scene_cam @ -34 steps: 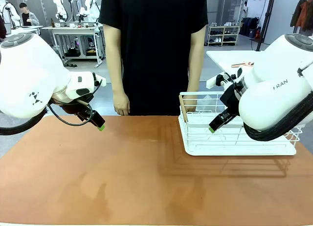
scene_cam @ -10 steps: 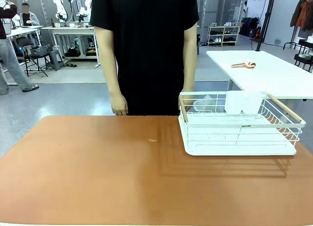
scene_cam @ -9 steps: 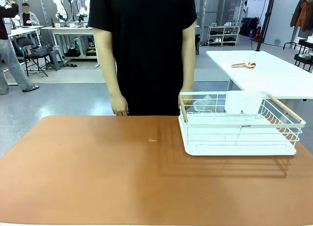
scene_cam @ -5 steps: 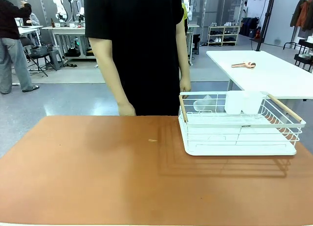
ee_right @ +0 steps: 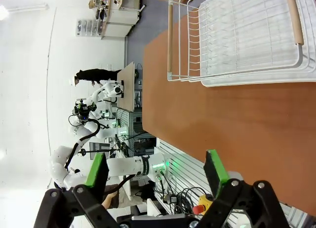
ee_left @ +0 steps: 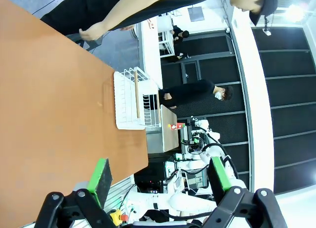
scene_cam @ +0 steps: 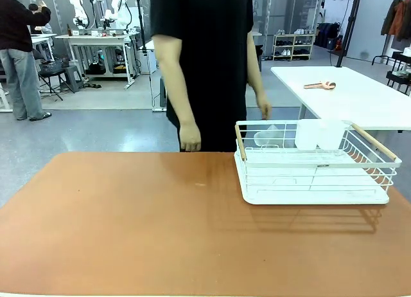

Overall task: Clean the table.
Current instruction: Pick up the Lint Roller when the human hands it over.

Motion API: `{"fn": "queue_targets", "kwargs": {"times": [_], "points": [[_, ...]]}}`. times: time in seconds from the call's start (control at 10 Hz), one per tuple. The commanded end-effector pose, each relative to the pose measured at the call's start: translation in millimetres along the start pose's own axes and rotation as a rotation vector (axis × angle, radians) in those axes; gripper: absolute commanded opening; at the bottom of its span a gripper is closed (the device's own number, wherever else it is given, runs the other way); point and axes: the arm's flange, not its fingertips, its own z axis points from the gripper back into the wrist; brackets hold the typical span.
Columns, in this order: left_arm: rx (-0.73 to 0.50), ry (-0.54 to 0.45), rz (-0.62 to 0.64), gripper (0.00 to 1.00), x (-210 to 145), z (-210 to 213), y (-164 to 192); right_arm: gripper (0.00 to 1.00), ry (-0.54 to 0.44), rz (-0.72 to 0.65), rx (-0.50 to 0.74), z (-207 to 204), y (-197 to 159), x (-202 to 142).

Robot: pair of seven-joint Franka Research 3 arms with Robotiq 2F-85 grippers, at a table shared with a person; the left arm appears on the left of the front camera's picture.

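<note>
As I look along my left gripper [ee_left: 160, 176], its two green-padded fingers stand wide apart with nothing between them, held above the near edge of the table [scene_cam: 128, 233]. My right gripper [ee_right: 156, 169] is likewise spread open and empty over the same surface. From the front camera, the table's reddish-brown top fills the foreground and runs to the far edge. On its right half, toward the far side, sits a white wire rack [scene_cam: 314, 175] with a wooden handle at each end. White containers [scene_cam: 318, 134] stand against the rack's back wall. Beyond the far edge stands a person in a black shirt. One hand [scene_cam: 190, 140] hangs just past the table's edge, and the other hand [scene_cam: 263, 108] hangs behind the rack's left corner. Farther off to the right is a smaller white table [scene_cam: 347, 94].
</note>
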Motion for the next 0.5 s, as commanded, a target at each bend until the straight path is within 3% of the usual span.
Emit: {"fn": "queue_targets", "kwargs": {"times": [0.0, 0.4], "points": [[-0.015, 0.002, -0.014, 1.00, -2.7, 3.2, -2.5, 1.00, -0.003, 0.020, 0.010, 0.7, 2.2, -3.3], [-0.015, 0.002, -0.014, 1.00, -2.7, 3.2, -2.5, 1.00, -0.003, 0.020, 0.010, 0.7, 2.2, -3.3]]}}
